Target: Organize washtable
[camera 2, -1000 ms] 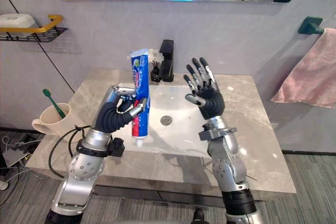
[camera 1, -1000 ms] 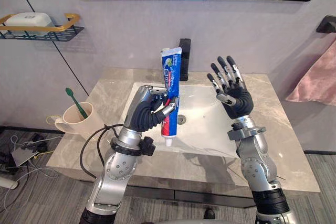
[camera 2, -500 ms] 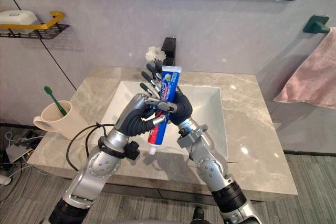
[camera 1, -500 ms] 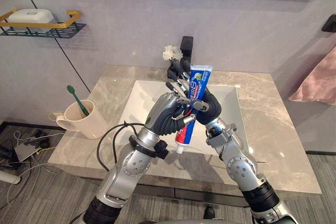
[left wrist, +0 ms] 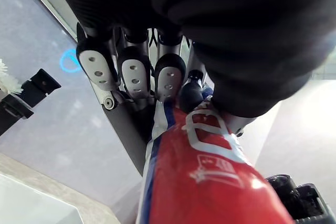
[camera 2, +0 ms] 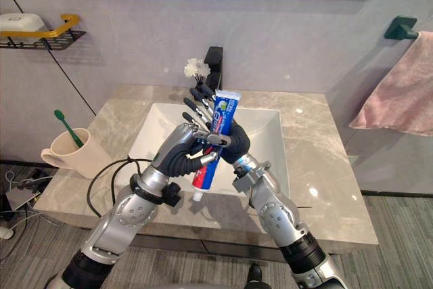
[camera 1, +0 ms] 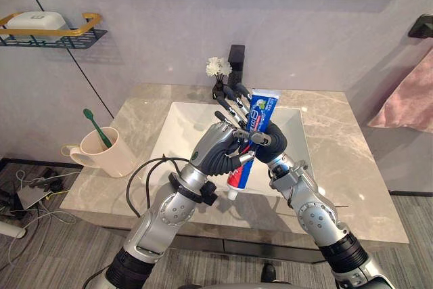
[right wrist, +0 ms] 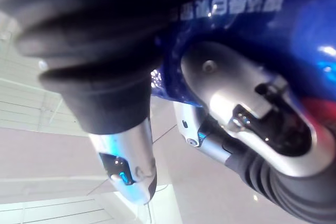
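A blue, red and white toothpaste tube (camera 1: pixel 256 114) stands almost upright above the sink basin (camera 1: pixel 181 125), cap down. My left hand (camera 1: pixel 215 153) is curled round its lower half from the left. My right hand (camera 1: pixel 277 143) lies against the back of the tube. Its fingers (camera 1: pixel 230 99) reach up and to the left past the tube and its thumb (right wrist: pixel 231 93) lies across the blue front. In the left wrist view the red part of the tube (left wrist: pixel 210 182) sits under my curled fingers (left wrist: pixel 131 72).
A beige cup (camera 1: pixel 108 157) with a green toothbrush (camera 1: pixel 98 126) stands on the counter's left. A black faucet (camera 1: pixel 237 59) and a small vase of white flowers (camera 1: pixel 218 69) are at the back. There is a wall shelf (camera 1: pixel 67 32) at the left and a pink towel (camera 1: pixel 409 99) at the right.
A second ago my right hand was apart, open, to the right. My left hand carried the tube over and my right hand closed in against it. Since half a second ago little differs.
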Motion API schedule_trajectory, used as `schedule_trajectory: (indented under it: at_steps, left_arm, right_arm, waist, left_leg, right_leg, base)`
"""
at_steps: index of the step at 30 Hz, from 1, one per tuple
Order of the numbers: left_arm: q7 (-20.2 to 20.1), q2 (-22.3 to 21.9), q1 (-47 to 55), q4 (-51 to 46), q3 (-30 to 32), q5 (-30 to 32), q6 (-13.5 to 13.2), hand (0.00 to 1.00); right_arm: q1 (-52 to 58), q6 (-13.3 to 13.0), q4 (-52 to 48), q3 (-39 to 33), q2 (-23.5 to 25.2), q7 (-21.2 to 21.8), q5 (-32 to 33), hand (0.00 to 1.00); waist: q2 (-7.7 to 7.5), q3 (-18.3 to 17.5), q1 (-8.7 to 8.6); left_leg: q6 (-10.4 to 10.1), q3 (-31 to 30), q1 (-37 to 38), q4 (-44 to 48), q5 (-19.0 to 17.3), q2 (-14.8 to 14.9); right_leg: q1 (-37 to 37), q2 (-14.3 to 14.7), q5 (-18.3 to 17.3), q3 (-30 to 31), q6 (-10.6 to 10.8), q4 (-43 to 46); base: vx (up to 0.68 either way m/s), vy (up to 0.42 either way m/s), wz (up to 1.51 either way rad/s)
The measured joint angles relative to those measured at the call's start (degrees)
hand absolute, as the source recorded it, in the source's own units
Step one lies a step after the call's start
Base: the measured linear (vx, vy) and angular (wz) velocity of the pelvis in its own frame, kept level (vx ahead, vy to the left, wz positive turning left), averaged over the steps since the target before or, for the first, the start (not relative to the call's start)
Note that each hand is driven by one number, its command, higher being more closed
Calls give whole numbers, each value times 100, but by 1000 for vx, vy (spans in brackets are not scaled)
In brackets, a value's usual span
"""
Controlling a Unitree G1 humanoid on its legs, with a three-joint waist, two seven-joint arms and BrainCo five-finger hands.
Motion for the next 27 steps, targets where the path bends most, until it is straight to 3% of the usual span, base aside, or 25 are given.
schedule_trajectory:
  at_steps: [22, 23, 27]
  left_arm:
    - [90, -135, 335, 160, 17, 179, -202, 100]
    - [125, -162, 354, 158, 22, 180, -202, 0]
    - [158, -245, 457, 126, 64, 178, -200, 0]
  right_arm:
    - [0, 121, 57, -26, -5, -22, -23, 100]
    - [0, 121, 58, -27, 7, -23, -27, 100]
    - [-1, 120, 57, -37, 55, -23, -69, 100]
  waist:
    - [-12, -1, 19]
    - [-12, -1, 21]
    - [-12, -1, 36]
  left_leg:
    - [-1, 5, 0, -11, 1, -1]
    - [-1, 5, 1, -11, 1, -1]
    - [-1, 5, 4, -15, 2, 0]
  right_leg:
    - [-8, 2, 1, 9, 2, 0]
    - [-8, 2, 1, 9, 2, 0]
    - [-7, 3, 1, 9, 2, 0]
  base:
    - [0, 0, 0]
    - [0, 0, 0]
    - [0, 0, 0]
